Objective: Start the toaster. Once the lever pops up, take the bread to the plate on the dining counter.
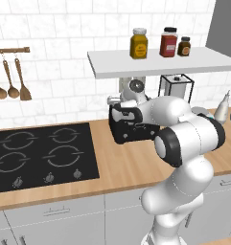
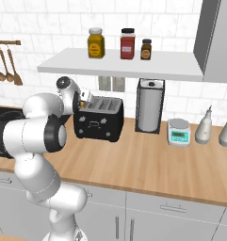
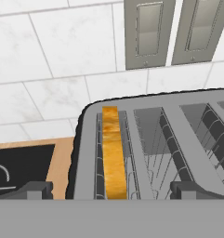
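Pincer [image 3: 111,190] hovers wide open, empty, over the toaster [image 3: 155,144]; bread [image 3: 112,153] stands in the slot just ahead, ready for toasting.

Matt black toaster [image 2: 99,123] — silvery metal top

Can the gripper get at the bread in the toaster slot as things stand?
Probably yes: the gripper hangs open just above the toaster, and the bread stands edge-up in its slot with nothing over it.
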You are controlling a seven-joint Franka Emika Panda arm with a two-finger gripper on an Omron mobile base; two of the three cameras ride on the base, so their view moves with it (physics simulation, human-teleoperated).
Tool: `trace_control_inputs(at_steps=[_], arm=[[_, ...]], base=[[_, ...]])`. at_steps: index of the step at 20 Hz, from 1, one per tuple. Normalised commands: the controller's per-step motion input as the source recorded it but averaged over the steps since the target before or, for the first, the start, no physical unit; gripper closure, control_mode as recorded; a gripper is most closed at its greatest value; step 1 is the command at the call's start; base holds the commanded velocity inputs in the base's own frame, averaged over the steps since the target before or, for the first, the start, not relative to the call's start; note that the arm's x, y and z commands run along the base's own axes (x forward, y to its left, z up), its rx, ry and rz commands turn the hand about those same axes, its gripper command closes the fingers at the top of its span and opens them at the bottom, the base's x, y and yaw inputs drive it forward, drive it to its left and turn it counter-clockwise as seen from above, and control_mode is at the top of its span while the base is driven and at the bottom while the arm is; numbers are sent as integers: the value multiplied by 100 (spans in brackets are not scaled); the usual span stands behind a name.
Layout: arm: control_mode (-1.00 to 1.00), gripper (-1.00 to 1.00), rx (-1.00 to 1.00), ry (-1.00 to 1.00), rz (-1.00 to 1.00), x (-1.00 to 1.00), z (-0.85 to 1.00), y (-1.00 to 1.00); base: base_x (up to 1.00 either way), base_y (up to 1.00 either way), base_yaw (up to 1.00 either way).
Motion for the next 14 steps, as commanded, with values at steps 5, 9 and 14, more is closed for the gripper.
trace_control_inputs(at_steps=[5, 9, 14], arm=[[-100, -100, 0, 0, 0, 0, 0, 0], [-100, -100, 0, 0, 0, 0, 0, 0], [-100, -100, 0, 0, 0, 0, -2, 0]], base=[[0, 0, 0], [0, 0, 0], [0, 0, 0]])
